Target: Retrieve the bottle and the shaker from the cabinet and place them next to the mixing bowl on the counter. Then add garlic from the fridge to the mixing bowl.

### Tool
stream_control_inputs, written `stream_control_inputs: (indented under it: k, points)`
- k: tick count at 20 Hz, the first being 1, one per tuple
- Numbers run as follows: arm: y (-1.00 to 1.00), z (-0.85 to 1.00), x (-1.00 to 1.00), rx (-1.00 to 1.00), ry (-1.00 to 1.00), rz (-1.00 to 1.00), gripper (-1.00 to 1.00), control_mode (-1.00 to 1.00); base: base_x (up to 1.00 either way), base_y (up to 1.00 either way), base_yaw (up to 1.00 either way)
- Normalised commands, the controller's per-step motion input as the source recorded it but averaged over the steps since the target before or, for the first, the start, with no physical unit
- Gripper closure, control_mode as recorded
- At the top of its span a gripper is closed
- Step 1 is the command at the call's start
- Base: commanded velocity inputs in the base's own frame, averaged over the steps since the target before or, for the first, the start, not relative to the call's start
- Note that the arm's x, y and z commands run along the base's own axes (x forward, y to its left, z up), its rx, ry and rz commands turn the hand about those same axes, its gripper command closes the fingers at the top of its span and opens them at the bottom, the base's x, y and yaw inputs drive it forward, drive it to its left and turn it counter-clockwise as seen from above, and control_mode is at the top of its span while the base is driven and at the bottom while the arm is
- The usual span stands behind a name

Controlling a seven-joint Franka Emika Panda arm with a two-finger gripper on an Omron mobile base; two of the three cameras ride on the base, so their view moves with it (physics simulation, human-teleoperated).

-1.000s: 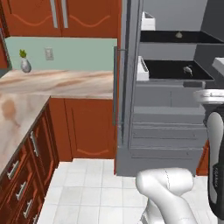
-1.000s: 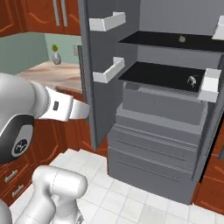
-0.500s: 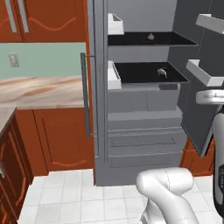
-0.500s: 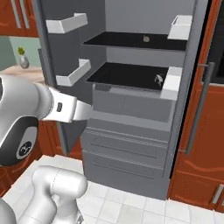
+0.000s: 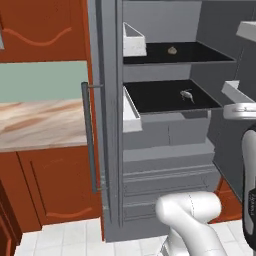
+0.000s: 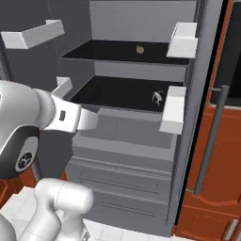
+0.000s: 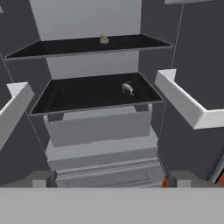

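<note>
Two black shelves (image 7: 87, 94) sit in the open fridge (image 5: 165, 150). One garlic (image 7: 103, 40) sits on the top shelf, one small pale thing (image 7: 127, 88) below. Nothing blocks them. The claw (image 7: 109, 179) is spread wide, holding nothing.

Rendered home kitchen. Tall grey fridge (image 5: 165, 150) stands open: black shelves (image 7: 94, 92), white door bins (image 6: 174, 110), drawers below, long bar handle (image 5: 89, 137) on door. Small food items on both shelves. Reddish-brown wood cabinets (image 5: 45, 30) above and below marble-patterned counter (image 5: 40, 125). Pale green backsplash (image 5: 42, 80) behind counter. White tiled floor (image 5: 75, 240).
</note>
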Motion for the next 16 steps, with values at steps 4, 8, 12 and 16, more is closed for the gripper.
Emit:
stream_control_inputs:
  k: [4,8,12,16]
  points:
    - [0.0,0.0,0.0,0.0,0.0,0.0,-1.0,1.0,0.51,0.1,0.0]
    - [0.0,0.0,0.0,0.0,0.0,0.0,-1.0,1.0,0.68,0.02,0.07]
    - [0.0,0.0,0.0,0.0,0.0,0.0,-1.0,1.0,0.93,0.19,0.02]
    - [0.0,0.0,0.0,0.0,0.0,0.0,-1.0,1.0,0.5,0.08,0.0]
